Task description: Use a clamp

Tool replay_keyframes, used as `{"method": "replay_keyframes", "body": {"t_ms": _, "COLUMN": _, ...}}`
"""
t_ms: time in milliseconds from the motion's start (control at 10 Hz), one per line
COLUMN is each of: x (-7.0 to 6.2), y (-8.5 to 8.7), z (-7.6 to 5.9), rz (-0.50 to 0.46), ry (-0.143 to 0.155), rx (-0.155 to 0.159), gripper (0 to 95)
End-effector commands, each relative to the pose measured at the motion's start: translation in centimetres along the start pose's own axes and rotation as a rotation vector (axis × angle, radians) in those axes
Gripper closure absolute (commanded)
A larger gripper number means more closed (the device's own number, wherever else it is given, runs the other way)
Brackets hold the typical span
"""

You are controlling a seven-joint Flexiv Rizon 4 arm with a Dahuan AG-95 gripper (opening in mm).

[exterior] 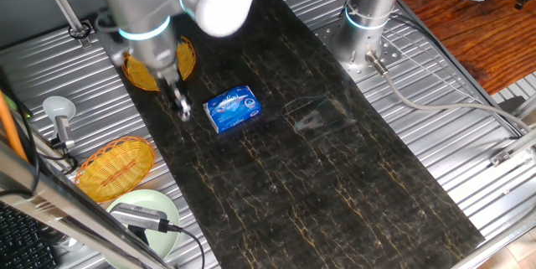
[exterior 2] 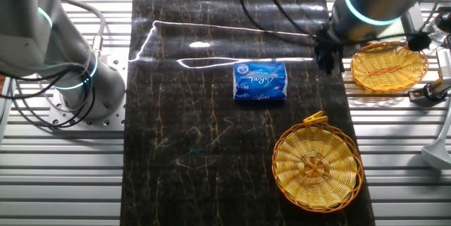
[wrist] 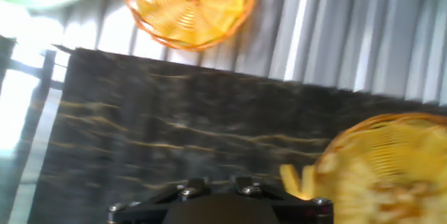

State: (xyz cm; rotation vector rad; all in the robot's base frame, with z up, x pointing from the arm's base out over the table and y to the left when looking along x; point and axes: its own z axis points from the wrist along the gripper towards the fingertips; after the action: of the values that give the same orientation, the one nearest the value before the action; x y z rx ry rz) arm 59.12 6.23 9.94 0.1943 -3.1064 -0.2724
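Note:
The clamp (exterior 2: pixel 315 119) is a tiny yellow-orange clip lying against the far rim of the nearer wicker basket (exterior 2: pixel 317 164). In the hand view its two yellow legs (wrist: pixel 297 180) show blurred beside that basket's rim (wrist: pixel 391 168). In the one fixed view the clamp is hidden behind the arm. My gripper (exterior 2: pixel 328 60) hangs over the mat's right edge, beyond the clamp and apart from it, just right of the blue-and-white packet (exterior 2: pixel 259 82). In the one fixed view the gripper (exterior: pixel 180 108) is left of the packet (exterior: pixel 233 108). Its fingertips are not clear enough to tell the gap.
A second wicker basket (exterior 2: pixel 389 64) sits on the metal table beside the gripper, seen also in the hand view (wrist: pixel 188 4). A pale green plate (exterior: pixel 142 210) lies near it. A second arm's base (exterior 2: pixel 77 78) stands across the dark mat (exterior 2: pixel 197 148).

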Motion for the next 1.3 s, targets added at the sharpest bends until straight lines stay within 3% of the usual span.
{"method": "replay_keyframes", "body": {"t_ms": 100, "x": -0.2, "y": 1.6, "z": 0.5, "rz": 0.016, "ry": 0.064, "rx": 0.044, "gripper": 95.0}}
{"method": "replay_keyframes", "body": {"t_ms": 200, "x": -0.3, "y": 1.9, "z": 0.3, "rz": 0.022, "ry": 0.070, "rx": 0.074, "gripper": 95.0}}
{"method": "replay_keyframes", "body": {"t_ms": 300, "x": -0.4, "y": 2.1, "z": 0.2, "rz": 0.015, "ry": 0.073, "rx": 0.150, "gripper": 95.0}}
{"method": "replay_keyframes", "body": {"t_ms": 400, "x": -0.3, "y": 2.0, "z": 0.2, "rz": 0.028, "ry": 0.068, "rx": 0.152, "gripper": 95.0}}
{"method": "replay_keyframes", "body": {"t_ms": 500, "x": -0.3, "y": 2.0, "z": 0.2, "rz": 0.059, "ry": 0.064, "rx": 0.177, "gripper": 95.0}}
{"method": "replay_keyframes", "body": {"t_ms": 600, "x": -0.3, "y": 1.9, "z": 0.2, "rz": 0.081, "ry": 0.060, "rx": 0.171, "gripper": 95.0}}
{"method": "replay_keyframes", "body": {"t_ms": 700, "x": 0.1, "y": 1.2, "z": 0.2, "rz": 0.068, "ry": 0.063, "rx": 0.184, "gripper": 95.0}}
{"method": "replay_keyframes", "body": {"t_ms": 1000, "x": 1.4, "y": -1.1, "z": 0.0, "rz": 0.040, "ry": 0.058, "rx": 0.183, "gripper": 95.0}}
{"method": "replay_keyframes", "body": {"t_ms": 1300, "x": 1.8, "y": -1.9, "z": 0.0, "rz": 0.051, "ry": 0.070, "rx": 0.165, "gripper": 95.0}}
